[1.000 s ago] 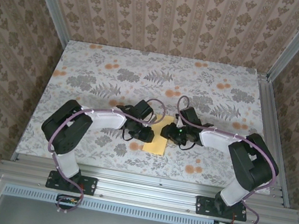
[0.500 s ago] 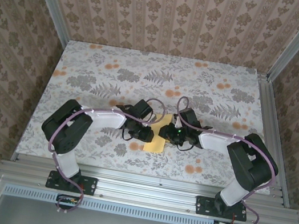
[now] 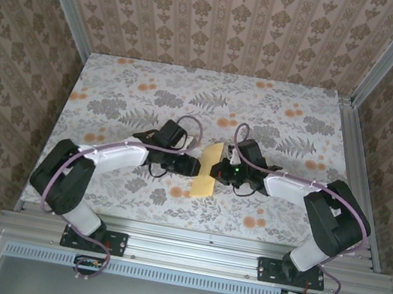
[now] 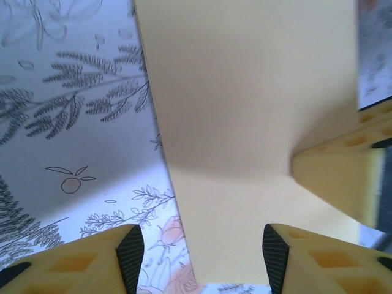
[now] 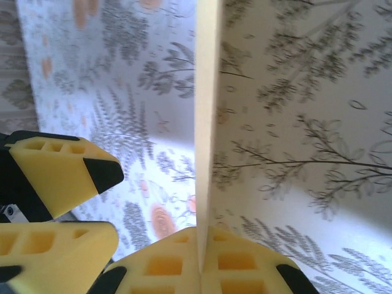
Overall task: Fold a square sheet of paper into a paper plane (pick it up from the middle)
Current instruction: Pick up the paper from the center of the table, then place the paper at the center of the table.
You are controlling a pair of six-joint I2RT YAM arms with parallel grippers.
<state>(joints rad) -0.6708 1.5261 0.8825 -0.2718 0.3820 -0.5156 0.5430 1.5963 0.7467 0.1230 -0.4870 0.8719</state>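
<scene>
The mustard-yellow sheet of paper (image 3: 204,180) is held at a slant off the table between the two grippers and looks like a narrow strip from above. My right gripper (image 5: 201,248) is shut on its near edge, and the paper (image 5: 206,104) runs edge-on straight away from the fingers. From above, the right gripper (image 3: 216,168) sits just right of the strip. My left gripper (image 4: 202,260) is open, its black pads (image 4: 130,256) set wide apart, with the broad face of the paper (image 4: 245,110) in front of them and untouched. From above, the left gripper (image 3: 195,166) is just left of the strip.
The floral tablecloth (image 3: 151,101) covers the table, with small orange flower prints (image 3: 177,192) near the paper. Aluminium rails (image 3: 193,251) line the near edge and patterned walls close in the other three sides. Both arms meet at the table's middle front.
The left gripper opened and let go as its arm moved up. The right gripper closed on the paper. The paper is now held at a slant off the table.
</scene>
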